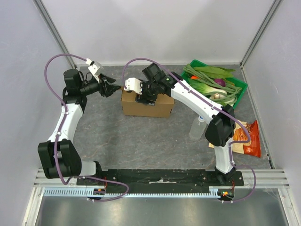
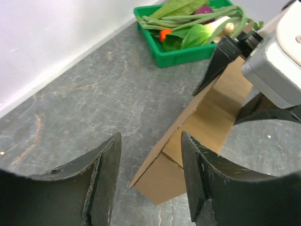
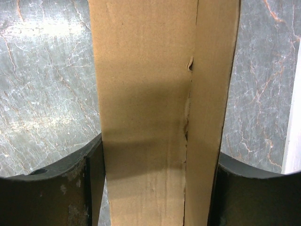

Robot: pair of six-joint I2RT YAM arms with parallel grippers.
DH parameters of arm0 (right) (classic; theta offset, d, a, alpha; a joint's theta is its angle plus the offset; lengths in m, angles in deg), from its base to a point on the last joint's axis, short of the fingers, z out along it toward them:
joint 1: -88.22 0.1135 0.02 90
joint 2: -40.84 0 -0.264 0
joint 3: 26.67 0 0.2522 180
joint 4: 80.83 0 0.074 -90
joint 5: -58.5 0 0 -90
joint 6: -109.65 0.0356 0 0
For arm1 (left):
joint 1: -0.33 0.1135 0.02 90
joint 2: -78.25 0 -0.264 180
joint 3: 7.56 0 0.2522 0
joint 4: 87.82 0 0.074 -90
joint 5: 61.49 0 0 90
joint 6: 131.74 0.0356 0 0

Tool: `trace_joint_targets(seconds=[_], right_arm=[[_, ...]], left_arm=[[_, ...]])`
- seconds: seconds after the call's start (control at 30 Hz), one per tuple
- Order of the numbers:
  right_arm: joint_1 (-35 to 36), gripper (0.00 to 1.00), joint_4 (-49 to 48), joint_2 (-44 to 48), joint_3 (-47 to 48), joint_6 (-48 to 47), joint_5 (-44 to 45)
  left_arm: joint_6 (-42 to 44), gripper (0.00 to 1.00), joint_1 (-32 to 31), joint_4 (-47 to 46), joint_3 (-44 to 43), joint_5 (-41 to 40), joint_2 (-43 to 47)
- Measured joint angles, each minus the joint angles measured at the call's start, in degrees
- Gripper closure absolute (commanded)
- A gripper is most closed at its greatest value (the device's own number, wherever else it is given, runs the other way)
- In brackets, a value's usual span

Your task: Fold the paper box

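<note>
Right claw [image 1: 145, 98] grips paper box [image 1: 155, 107]; left claw [image 1: 114, 89] spread beside.

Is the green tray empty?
No, the green tray is piled with vegetables, leafy greens and long beans among them.

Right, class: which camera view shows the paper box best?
Top external: the whole paper box shows, right gripper on it. Left wrist catches one slanting side; right wrist only a cardboard strip between its jaws.

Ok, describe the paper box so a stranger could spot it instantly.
On the grey table, look mid-back, left of the green vegetable tray. The paper box stands there, its top in the right gripper. It is plain brown cardboard, unprinted.
</note>
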State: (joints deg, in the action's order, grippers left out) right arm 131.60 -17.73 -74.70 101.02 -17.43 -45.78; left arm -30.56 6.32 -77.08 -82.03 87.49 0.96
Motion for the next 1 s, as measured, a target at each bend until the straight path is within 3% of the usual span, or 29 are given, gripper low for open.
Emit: trace_joint_targets(seconds=[0.1, 0.23, 0.37, 0.53, 0.57, 0.67, 0.9, 1.0], right_arm=[[0.0, 0.36, 0.0, 0.0, 0.0, 0.0, 0.0], [0.0, 0.36, 0.1, -0.1, 0.2, 0.0, 0.0], [0.0, 0.36, 0.1, -0.2, 0.3, 0.0, 0.0], [0.0, 0.36, 0.3, -0.4, 0.7, 0.2, 0.2], [0.0, 0.35, 0.2, -0.4, 0.7, 0.3, 0.2], [0.1, 0.28, -0.1, -0.4, 0.7, 1.0, 0.9], [1.4, 0.02, -5.3, -0.1, -2.7, 3.0, 6.2], [1.4, 0.02, -6.9, -0.1, -4.0, 3.3, 7.6]], left_arm=[[1.7, 0.41, 0.0, 3.0, -0.6, 3.3, -1.0], [3.7, 0.49, -0.3, 6.4, -1.0, 5.0, -1.1], [6.1, 0.67, -1.6, 8.7, -1.8, 3.3, -1.7], [7.3, 0.76, -4.0, 10.2, -2.1, -1.6, -1.8], [7.3, 0.82, -4.4, 10.4, -2.2, -2.4, -1.8], [7.3, 0.83, -5.0, 10.6, -2.4, -4.3, -1.8], [6.9, 0.88, -6.8, 13.0, -2.4, -9.2, -1.2], [5.6, 0.9, -7.4, 14.5, -2.5, -10.1, -1.2]])
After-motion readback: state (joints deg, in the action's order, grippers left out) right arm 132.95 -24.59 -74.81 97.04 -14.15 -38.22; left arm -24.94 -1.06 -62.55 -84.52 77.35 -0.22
